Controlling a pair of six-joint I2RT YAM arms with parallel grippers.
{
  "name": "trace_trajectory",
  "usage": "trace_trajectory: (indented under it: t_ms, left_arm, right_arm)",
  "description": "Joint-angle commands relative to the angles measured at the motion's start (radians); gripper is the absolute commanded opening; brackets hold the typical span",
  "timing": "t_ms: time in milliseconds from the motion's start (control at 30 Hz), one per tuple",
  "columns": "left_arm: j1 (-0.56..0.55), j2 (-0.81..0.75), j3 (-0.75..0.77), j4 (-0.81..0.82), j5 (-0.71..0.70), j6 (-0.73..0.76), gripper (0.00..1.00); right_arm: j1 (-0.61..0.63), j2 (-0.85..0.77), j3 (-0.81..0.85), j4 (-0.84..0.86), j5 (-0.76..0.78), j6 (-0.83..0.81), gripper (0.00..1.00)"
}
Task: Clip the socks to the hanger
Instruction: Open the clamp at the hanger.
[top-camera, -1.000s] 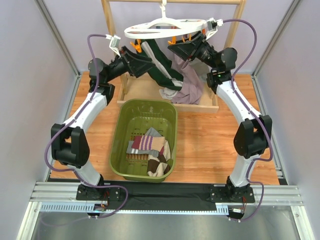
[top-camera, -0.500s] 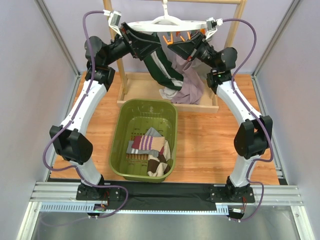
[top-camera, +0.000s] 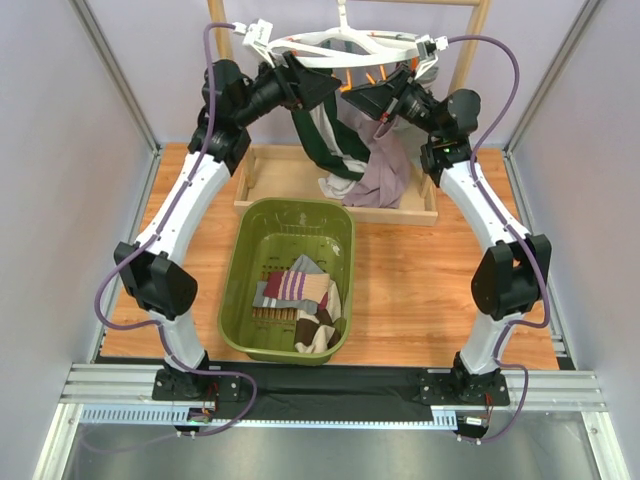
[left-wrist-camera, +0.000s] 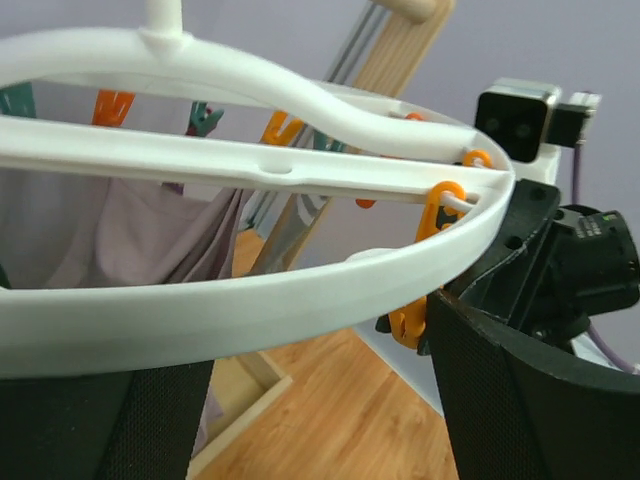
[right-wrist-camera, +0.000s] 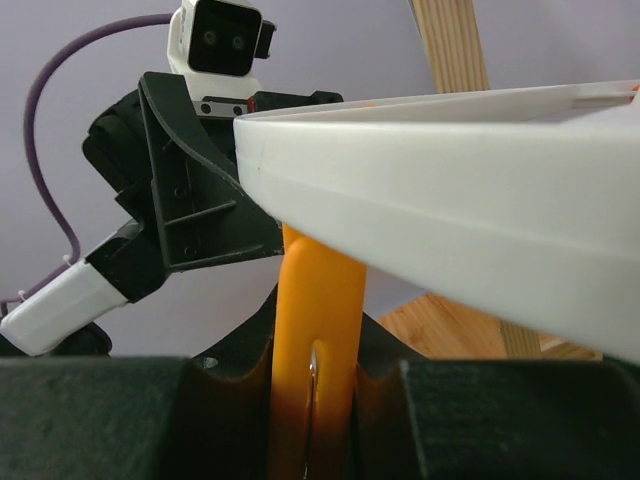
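The white ring hanger (top-camera: 345, 42) hangs from the wooden rack's top rail. A dark green sock (top-camera: 325, 140) and a lilac-grey sock (top-camera: 385, 170) hang under it; their upper ends are hidden behind the grippers. My left gripper (top-camera: 315, 92) is at the ring's left side. In the left wrist view it (left-wrist-camera: 310, 420) is open, with the ring (left-wrist-camera: 250, 300) crossing in front of the wide gap. My right gripper (top-camera: 367, 100) is under the ring's right side. In the right wrist view it (right-wrist-camera: 318, 420) is shut on an orange clip (right-wrist-camera: 320, 300) that dangles from the ring (right-wrist-camera: 450, 200).
An olive-green basket (top-camera: 235, 290) stands mid-table and holds a maroon-pink striped sock (top-camera: 292, 285), an argyle sock (top-camera: 318, 328) and others. The wooden rack has posts (top-camera: 480, 35) and a base tray (top-camera: 340, 205) behind the basket. Grey walls close in both sides.
My left arm has risen and swung right, bringing its gripper up to the ring. The ring and my right gripper are about where they were.
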Motion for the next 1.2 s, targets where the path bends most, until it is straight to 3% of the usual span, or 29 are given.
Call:
trace_trajectory:
  t_ms: [0, 200, 333, 500, 600, 700, 800, 1167]
  left_arm:
    - [-0.088, -0.084, 0.045, -0.199, -0.257, 0.124, 0.88]
    - [-0.173, -0.106, 0.095, -0.373, -0.487, 0.141, 0.79]
    - [-0.236, -0.089, 0.21, -0.485, -0.63, 0.182, 0.72]
    - [-0.3, -0.135, 0.191, -0.531, -0.834, 0.239, 0.76]
    - [-0.3, -0.181, 0.086, -0.488, -0.839, 0.221, 0.76]
    - [-0.306, -0.128, 0.166, -0.557, -0.833, 0.204, 0.76]
    - [-0.317, -0.032, 0.338, -0.64, -0.863, 0.212, 0.77]
    - [-0.323, 0.032, 0.376, -0.606, -0.866, 0.166, 0.67]
  right_arm:
    - [-0.006, -0.057, 0.004, -0.096, 0.015, -0.121, 0.0]
    - [-0.002, -0.049, -0.004, -0.134, 0.049, -0.208, 0.0]
    - [0.0, -0.041, -0.014, -0.165, 0.065, -0.27, 0.0]
    - [0.0, -0.022, -0.019, -0.159, 0.085, -0.287, 0.0]
    - [0.0, 0.0, -0.007, -0.163, 0.079, -0.285, 0.0]
    - [0.0, -0.005, -0.019, -0.157, 0.088, -0.287, 0.0]
    - [0.002, -0.006, -0.02, -0.156, 0.09, -0.29, 0.0]
    - [-0.002, -0.037, -0.027, -0.2, 0.107, -0.34, 0.0]
